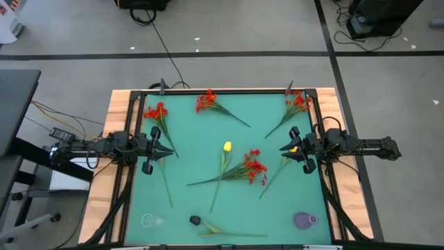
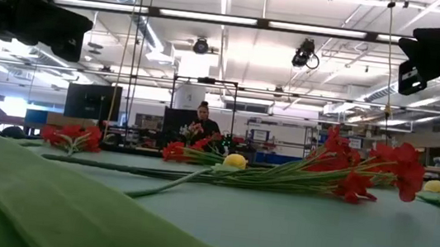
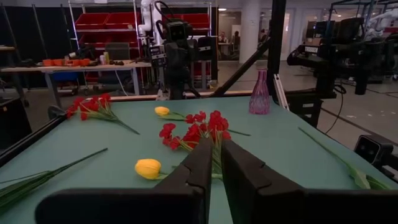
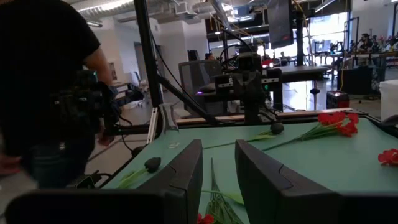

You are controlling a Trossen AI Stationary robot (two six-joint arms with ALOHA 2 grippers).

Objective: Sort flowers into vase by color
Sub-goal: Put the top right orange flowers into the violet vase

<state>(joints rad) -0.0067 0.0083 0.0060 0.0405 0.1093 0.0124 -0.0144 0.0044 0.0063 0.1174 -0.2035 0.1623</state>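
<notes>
The flowers lay scattered over the green table: a red spray sprawled at the middle with its stems running toward the left, a yellow tulip just beside it, further red sprays near the far edge at the left, the centre and the right corner, and a dark head down by the near edge. The purple vase stood at the near right corner. The left gripper hovered over the left side of the table, fingers pressed almost together with only a sliver between them, holding nothing. The right gripper hung over the right side, fingers parted a modest way, a green stem showing below the gap between them; whether they touched it, I couldn't tell. A person in dark clothes stood beyond the table.
</notes>
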